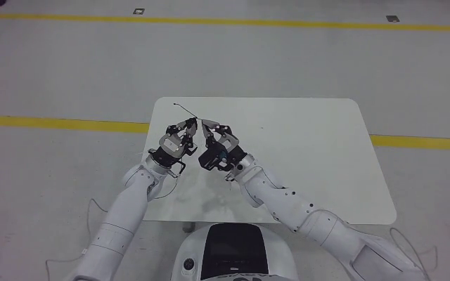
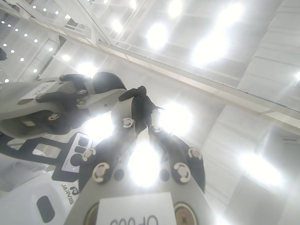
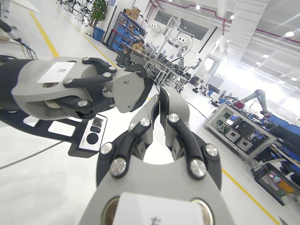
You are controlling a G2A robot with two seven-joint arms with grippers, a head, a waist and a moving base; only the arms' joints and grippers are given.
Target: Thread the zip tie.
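**Position.** My left gripper (image 1: 191, 127) and my right gripper (image 1: 207, 128) stood over the left rear part of the white table (image 1: 302, 161). Their tips were brought together, touching or very nearly so. Both pointed away from my body and were tilted upward.

**Task item.** The zip tie (image 1: 184, 110), thin and black, ran from the point where the tips met out toward the far left corner of the table. Its free end was slightly curled. I could not tell whether that end rested on the table or hung above it.

**Right gripper state.** Clenched. In the right wrist view its two fingers (image 3: 169, 105) were pressed together along their ribbed pads. A thin dark strip sat in the seam between them, so this gripper was grasping the zip tie.

**Left gripper state.** Clenched. In the left wrist view its fingers (image 2: 138, 114) met at the tips, and a short dark strand stuck out just beside them. Glare from the ceiling lights washed out the contact area. The grip on the zip tie therefore appeared real, but I could not confirm it in detail.
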